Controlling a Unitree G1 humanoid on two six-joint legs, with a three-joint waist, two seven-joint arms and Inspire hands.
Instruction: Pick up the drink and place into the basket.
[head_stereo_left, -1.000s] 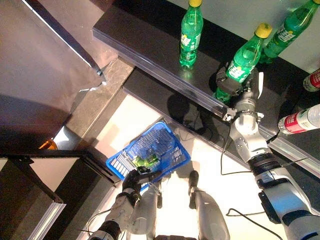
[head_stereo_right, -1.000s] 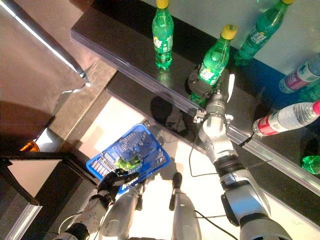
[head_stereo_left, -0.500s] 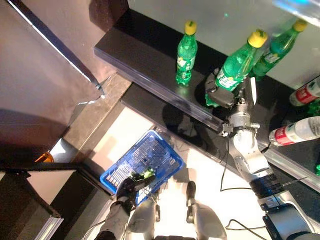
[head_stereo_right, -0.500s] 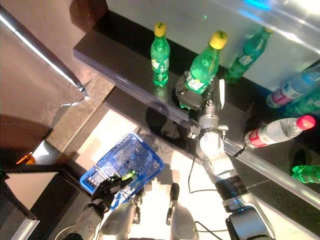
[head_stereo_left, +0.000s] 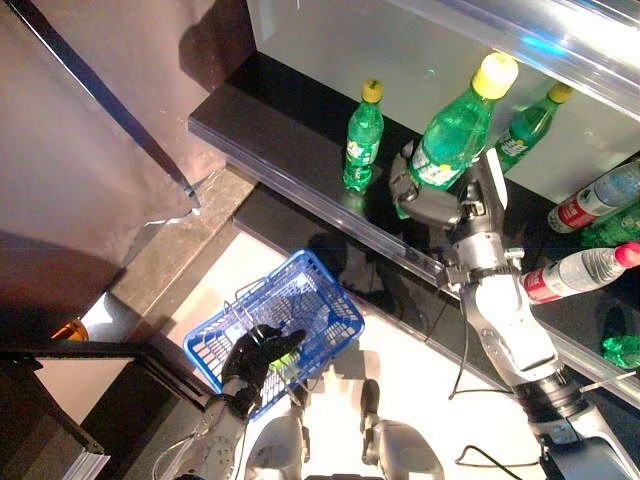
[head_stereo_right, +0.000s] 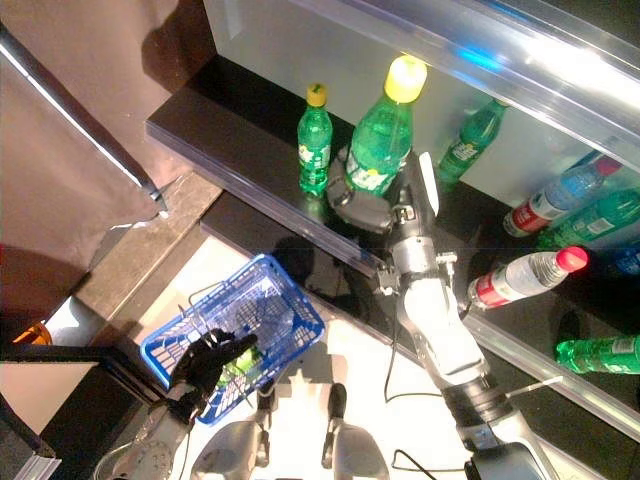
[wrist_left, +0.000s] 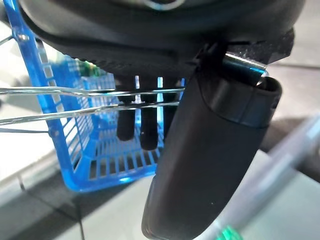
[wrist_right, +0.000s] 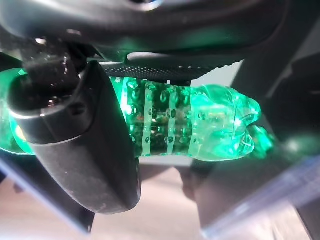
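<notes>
Above the shelf (head_stereo_left: 300, 110), the right robot hand (head_stereo_left: 432, 198) wraps a green soda bottle (head_stereo_left: 452, 130), lifted clear for carrying. Below, the left robot hand (head_stereo_left: 252, 356) curls round the blue basket (head_stereo_left: 330, 290)'s wire handles, holding it ready to receive.

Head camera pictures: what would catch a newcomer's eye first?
A green bottle with a yellow cap, gripped by the right hand above the dark shelf. Lower down, the left hand holds the wire handles of a blue basket over the pale floor. More bottles stand or lie along the shelf.

No legible print on any bottle label (head_stereo_left: 436, 173).
</notes>
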